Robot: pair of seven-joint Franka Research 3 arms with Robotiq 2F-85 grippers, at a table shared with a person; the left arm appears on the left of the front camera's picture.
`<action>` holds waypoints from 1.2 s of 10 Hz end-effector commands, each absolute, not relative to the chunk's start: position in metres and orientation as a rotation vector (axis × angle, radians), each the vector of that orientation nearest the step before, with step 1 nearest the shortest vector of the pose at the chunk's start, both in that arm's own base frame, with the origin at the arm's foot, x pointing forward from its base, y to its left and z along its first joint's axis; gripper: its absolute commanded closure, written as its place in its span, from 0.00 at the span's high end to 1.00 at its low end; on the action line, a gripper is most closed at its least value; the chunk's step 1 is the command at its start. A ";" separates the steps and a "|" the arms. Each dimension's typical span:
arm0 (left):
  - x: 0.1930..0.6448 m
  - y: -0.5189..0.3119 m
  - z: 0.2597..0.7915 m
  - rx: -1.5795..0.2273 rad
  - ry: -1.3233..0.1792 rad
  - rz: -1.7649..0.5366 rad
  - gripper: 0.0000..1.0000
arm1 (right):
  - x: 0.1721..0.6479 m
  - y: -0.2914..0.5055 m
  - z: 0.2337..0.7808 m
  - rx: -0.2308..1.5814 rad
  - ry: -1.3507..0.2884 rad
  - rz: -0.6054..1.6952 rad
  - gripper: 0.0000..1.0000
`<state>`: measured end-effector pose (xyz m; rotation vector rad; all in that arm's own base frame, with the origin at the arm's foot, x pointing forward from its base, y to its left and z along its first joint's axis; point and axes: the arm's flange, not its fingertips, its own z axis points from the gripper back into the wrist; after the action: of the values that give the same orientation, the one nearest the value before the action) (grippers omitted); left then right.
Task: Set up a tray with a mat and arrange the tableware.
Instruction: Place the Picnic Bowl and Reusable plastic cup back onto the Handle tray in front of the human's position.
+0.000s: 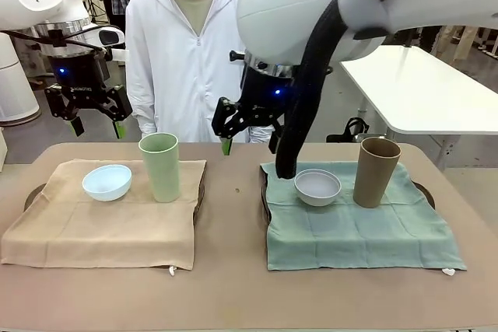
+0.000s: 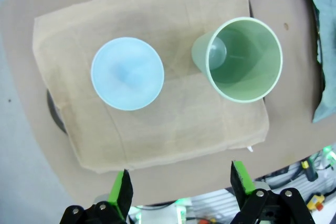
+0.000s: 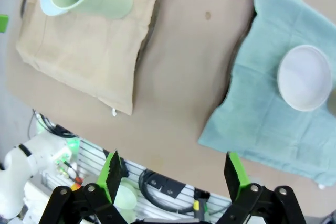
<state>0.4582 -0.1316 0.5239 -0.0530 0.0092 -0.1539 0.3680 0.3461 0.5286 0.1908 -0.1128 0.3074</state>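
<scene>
1. Front view: left end effector [image 1: 96, 125] hangs above the far left of the counter [image 1: 233, 215], fingers spread, nothing between them.
2. Right end effector [image 1: 249, 144] hangs over the middle of the far edge, also spread and empty.
3. Tan mat [image 1: 105, 215] lies on the left over a dark tray [image 1: 31, 194]; only the tray rim peeks out at the sides.
4. On the tan mat: pale blue bowl [image 1: 107, 182] on the left, light green cup [image 1: 159, 166] upright just beside it on the right. They look apart, not touching.
5. Teal mat [image 1: 358, 227] lies on the right, over a second dark tray [image 1: 424, 190], rim barely visible.
6. On the teal mat: greyish-white bowl [image 1: 317, 186] near the far edge, brown cup [image 1: 377, 171] upright to its right, small gap between.
7. Left wrist view: looks straight down on the blue bowl and the green cup, both empty, green pads [image 2: 122, 192] wide apart.
8. Right wrist view: green pads [image 3: 111, 174] wide apart above bare counter between the two mats; white bowl empty.
9. Person in white jacket [image 1: 187, 44] stands at the far side, between the two end effectors.
</scene>
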 end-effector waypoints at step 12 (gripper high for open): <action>0.413 -0.053 0.537 -0.354 0.116 -0.283 0.98 | 0.286 0.107 0.592 0.305 -0.226 -0.004 1.00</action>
<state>0.4016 -0.0645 0.5375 -0.2748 0.1455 -0.2539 0.2856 0.1188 0.5902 0.2934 -0.2224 0.0102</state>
